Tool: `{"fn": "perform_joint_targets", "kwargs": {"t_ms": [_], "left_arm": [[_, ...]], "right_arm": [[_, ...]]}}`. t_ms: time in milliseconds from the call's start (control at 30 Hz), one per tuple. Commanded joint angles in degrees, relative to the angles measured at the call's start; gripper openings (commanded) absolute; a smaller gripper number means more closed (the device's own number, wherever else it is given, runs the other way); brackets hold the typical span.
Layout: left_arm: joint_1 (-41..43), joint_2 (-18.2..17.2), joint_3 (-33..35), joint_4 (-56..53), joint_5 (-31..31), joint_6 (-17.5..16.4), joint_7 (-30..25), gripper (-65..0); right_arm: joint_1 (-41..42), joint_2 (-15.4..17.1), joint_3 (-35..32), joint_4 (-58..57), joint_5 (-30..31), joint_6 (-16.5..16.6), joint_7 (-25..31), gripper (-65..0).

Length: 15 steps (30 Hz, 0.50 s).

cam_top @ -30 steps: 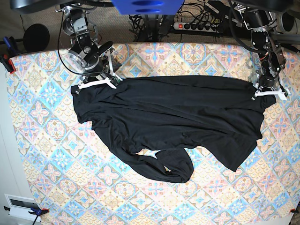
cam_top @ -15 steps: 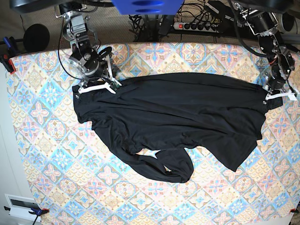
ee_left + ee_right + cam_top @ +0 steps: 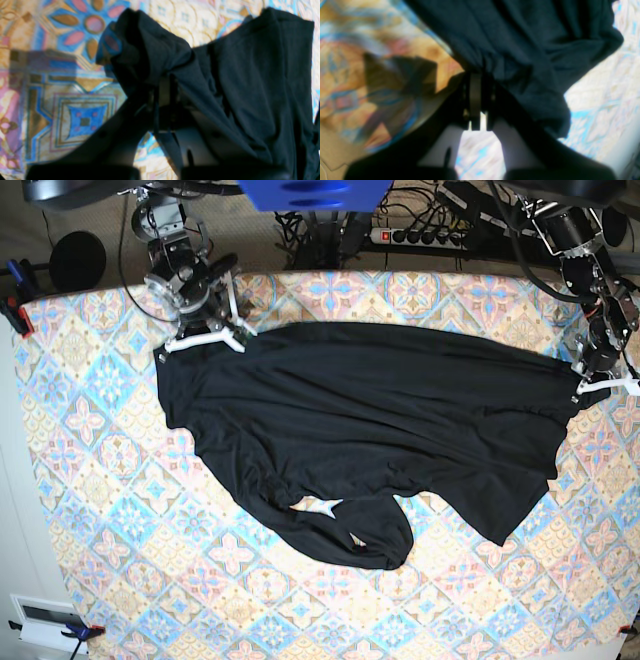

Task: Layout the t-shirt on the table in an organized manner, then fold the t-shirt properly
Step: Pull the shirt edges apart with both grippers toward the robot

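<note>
**Black shirt stretched, not yet flat**

Black t-shirt lies across the table in the base view, long axis side to side, lower part bunched; folding not begun. Left wrist view: left gripper pinched on cloth. Right wrist view: right gripper clamped on the opposite edge.

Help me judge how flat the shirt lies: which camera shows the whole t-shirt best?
The base view: it takes in the whole t-shirt spread across the table, with a bunched fold at its near edge. The left wrist view shows only one pinched corner, blurred; the right wrist view shows another gathered edge close up.
</note>
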Motion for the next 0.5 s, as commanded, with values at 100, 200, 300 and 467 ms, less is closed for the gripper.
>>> {"fn": "perform_joint_targets", "kwargs": {"t_ms": [100, 200, 300, 467], "left_arm": [[-0.48, -2.25, -2.7, 0.94, 0.23, 0.01, -1.48, -65.0], [-0.48, -3.83, -2.96, 0.94, 0.23, 0.01, -1.48, -65.0], [-0.48, -4.18, -2.96, 0.94, 0.23, 0.01, -1.48, -65.0], [-0.48, -4.27, -3.05, 0.94, 0.75, 0.01, -1.48, -65.0]], "right_arm": [[-3.45, 0.28, -0.02, 2.15, 0.17, 0.26, 0.07, -65.0], [-5.47, 0.28, -0.11, 2.42, 0.17, 0.26, 0.07, -65.0], [-6.61, 0.46, -2.84, 2.95, 0.17, 0.35, -0.11, -65.0], [-8.02, 2.31, -5.91, 3.65, 0.17, 0.35, -3.54, -65.0]]}}
